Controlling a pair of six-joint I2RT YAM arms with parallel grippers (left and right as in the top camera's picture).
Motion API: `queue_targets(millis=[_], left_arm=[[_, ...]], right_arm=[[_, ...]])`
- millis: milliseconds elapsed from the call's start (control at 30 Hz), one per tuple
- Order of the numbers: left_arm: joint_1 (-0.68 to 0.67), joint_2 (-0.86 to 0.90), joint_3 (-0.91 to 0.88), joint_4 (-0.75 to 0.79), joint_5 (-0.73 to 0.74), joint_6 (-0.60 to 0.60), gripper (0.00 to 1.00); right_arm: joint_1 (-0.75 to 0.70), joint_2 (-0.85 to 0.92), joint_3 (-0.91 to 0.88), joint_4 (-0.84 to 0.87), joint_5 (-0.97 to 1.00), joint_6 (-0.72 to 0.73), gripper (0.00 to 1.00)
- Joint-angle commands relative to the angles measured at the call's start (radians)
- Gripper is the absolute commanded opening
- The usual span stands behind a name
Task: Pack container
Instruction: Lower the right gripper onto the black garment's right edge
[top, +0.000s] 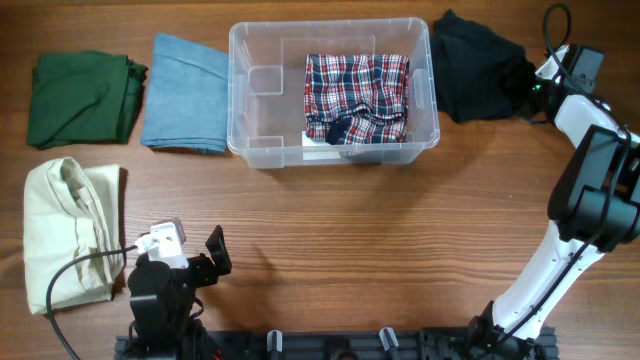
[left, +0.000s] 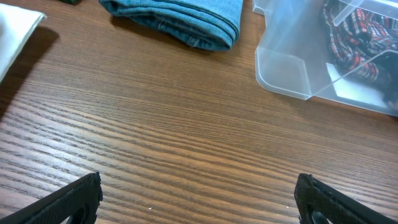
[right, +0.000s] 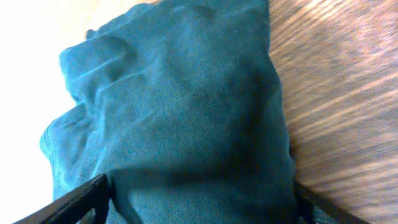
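The clear container (top: 262, 120) sat at upper centre of the table (top: 380, 230), the dark garment (top: 478, 72) just right of it, where the nearer right gripper (right: 199, 198) straddled the cloth, jaws wide, grasp impossible to confirm, while the left gripper (left: 199, 199) hung released at lower left.

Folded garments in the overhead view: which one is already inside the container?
The red plaid garment, lying in the clear container. The green, blue, cream and dark ones all lie on the table outside it.

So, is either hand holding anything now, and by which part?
Left hand holds nothing. Right hand straddles the dark garment, jaws wide apart; no grip yet.
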Motion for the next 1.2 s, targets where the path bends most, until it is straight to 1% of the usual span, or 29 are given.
queue_targets(millis=[0,167,367,467,567,667,733,867,967,1167], left_arm=[[0.006,-0.008,0.000,-0.010,0.015,-0.012,1.00],[0.006,-0.008,0.000,-0.010,0.015,-0.012,1.00],[0.006,-0.008,0.000,-0.010,0.015,-0.012,1.00],[0.006,-0.008,0.000,-0.010,0.015,-0.012,1.00],[0.006,-0.008,0.000,-0.010,0.015,-0.012,1.00],[0.006,-0.008,0.000,-0.010,0.015,-0.012,1.00],[0.006,-0.008,0.000,-0.010,0.015,-0.012,1.00],[0.006,-0.008,0.000,-0.010,0.015,-0.012,1.00],[0.006,-0.008,0.000,-0.010,0.015,-0.012,1.00],[0.006,-0.008,0.000,-0.010,0.015,-0.012,1.00]], right_arm=[[0.011,0.074,-0.024,-0.014,-0.127,0.101,0.76],[0.011,0.074,-0.024,0.010,-0.185,0.154,0.64],[0.011,0.074,-0.024,0.021,-0.216,0.158,0.47],[0.010,0.074,-0.024,0.023,-0.236,0.147,0.34],[0.010,0.074,-0.024,0.025,-0.267,0.102,0.21],[0.010,0.074,-0.024,0.024,-0.278,0.066,0.10],[0.010,0.074,-0.023,0.024,-0.288,0.043,0.06],[0.010,0.069,-0.021,0.024,-0.296,0.033,0.04],[0.010,0.054,-0.014,0.021,-0.303,-0.012,0.04],[0.010,-0.019,0.010,-0.027,-0.237,-0.081,0.04]])
